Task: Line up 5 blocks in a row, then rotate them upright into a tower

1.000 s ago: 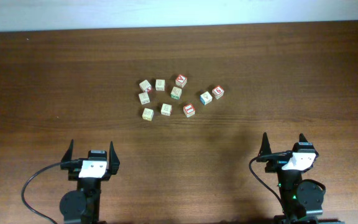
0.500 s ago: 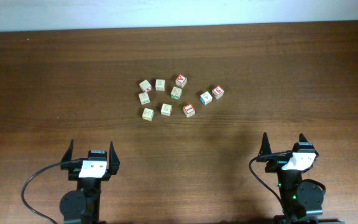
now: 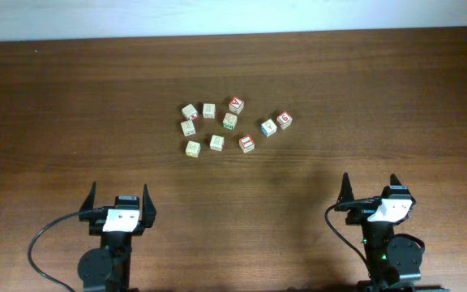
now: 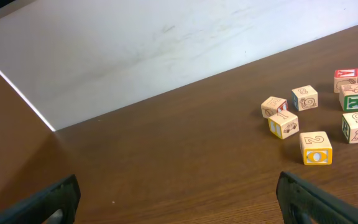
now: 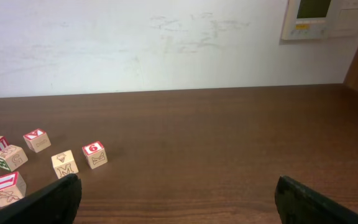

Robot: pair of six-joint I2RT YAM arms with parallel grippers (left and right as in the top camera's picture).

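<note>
Wooden blocks (image 3: 217, 142): no pos. change vs. earlier frame. I see left gripper (image 3: 120, 191) and right gripper (image 3: 370, 180) both spread wide, unmoved, well apart from blocks.

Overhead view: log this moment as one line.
left gripper: open, empty | right gripper: open, empty | blocks: loose cluster, none touched | stage: rotation not yet begun

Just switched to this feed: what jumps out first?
A tight cluster of wooden alphabet cubes sits centrally on the dark table, the red-6 cube at its right end. Both the left gripper and right gripper sit open and empty at the near edge, well short of the cubes.
</note>
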